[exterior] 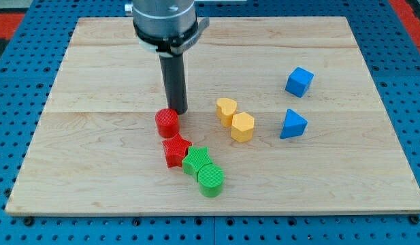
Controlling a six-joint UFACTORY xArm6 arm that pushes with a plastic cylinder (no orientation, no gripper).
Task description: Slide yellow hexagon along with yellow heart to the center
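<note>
In the camera view, my tip (178, 111), a bare rod with nothing to pinch, stands just beside the red cylinder (167, 122), left of the yellow heart (226, 109) touching the yellow hexagon (242, 126) near the wooden board (94, 61) centre.

wooden board (94, 61) on blue pegboard (19, 82) | centre: yellow heart (226, 109) touching yellow hexagon (242, 126) | left of them: red cylinder (167, 122), red star (175, 149), green star (196, 160), green cylinder (211, 181) chained | right: blue cube (299, 82), blue triangle (292, 124)
</note>
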